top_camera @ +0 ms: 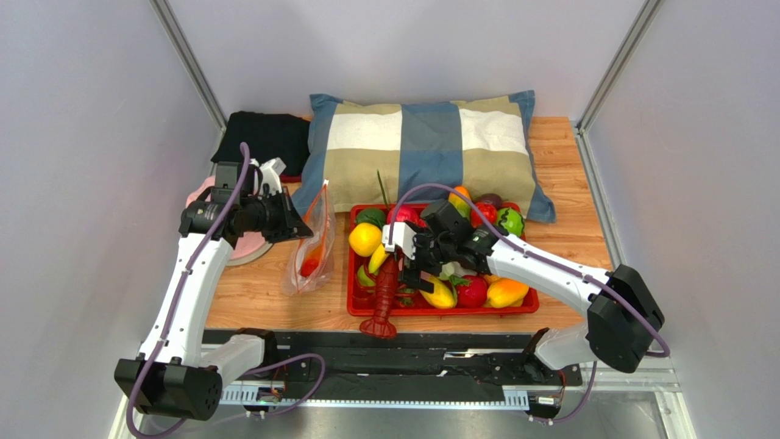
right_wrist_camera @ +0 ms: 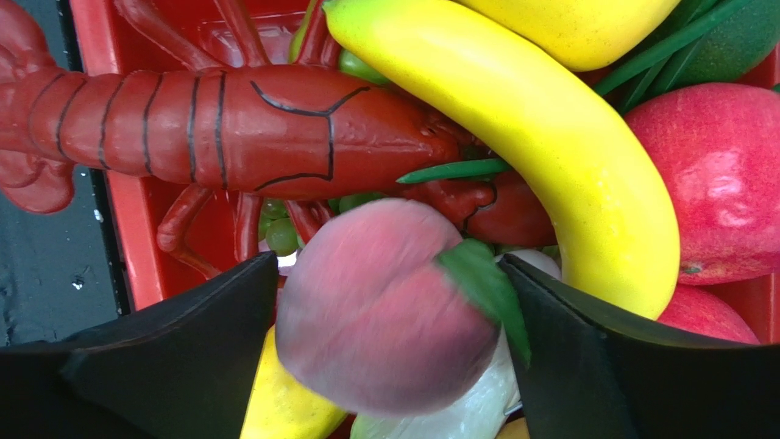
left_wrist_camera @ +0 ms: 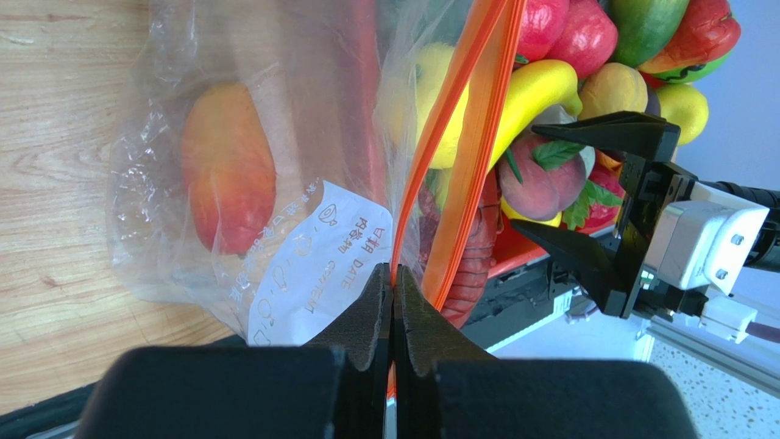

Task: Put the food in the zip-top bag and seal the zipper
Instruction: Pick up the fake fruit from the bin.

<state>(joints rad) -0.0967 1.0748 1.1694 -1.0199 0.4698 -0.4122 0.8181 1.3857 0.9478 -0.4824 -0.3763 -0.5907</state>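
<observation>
The clear zip-top bag point(top_camera: 311, 245) stands on the table left of the red tray point(top_camera: 439, 312), its mouth spread. My left gripper point(left_wrist_camera: 394, 279) is shut on one lip of the orange zipper point(left_wrist_camera: 467, 119). An orange-red fruit point(left_wrist_camera: 227, 169) lies inside the bag. My right gripper point(right_wrist_camera: 389, 260) is open wide over the tray's near left part. A pink peach point(right_wrist_camera: 384, 311) with a green leaf sits between its fingers, blurred. A yellow banana point(right_wrist_camera: 540, 137) and a red lobster point(right_wrist_camera: 229, 128) lie just beyond it.
The tray holds several more toy fruits point(top_camera: 476, 291), and the lobster's tail point(top_camera: 378, 325) hangs over its front rim. A checked pillow point(top_camera: 421, 146) lies behind the tray. A black cloth point(top_camera: 265, 137) lies at the back left. A pink plate point(top_camera: 245, 249) is under the left arm.
</observation>
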